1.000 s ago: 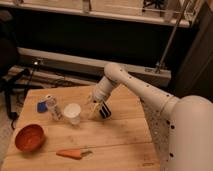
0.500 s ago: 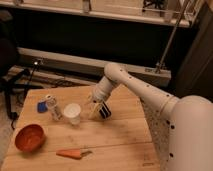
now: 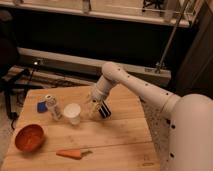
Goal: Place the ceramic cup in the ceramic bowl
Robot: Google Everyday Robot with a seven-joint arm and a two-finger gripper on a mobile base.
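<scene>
While the cup [image 3: 72, 113] stands ungrasped beside the gripper [image 3: 98, 109], jaws spread; the bowl [image 3: 29, 138] sits empty.

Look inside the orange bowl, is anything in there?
Nothing shows inside the ceramic bowl, just its smooth orange inside. Its near rim hides a sliver of the inner wall. The ceramic cup stands on the table, with the open gripper close beside it.
</scene>
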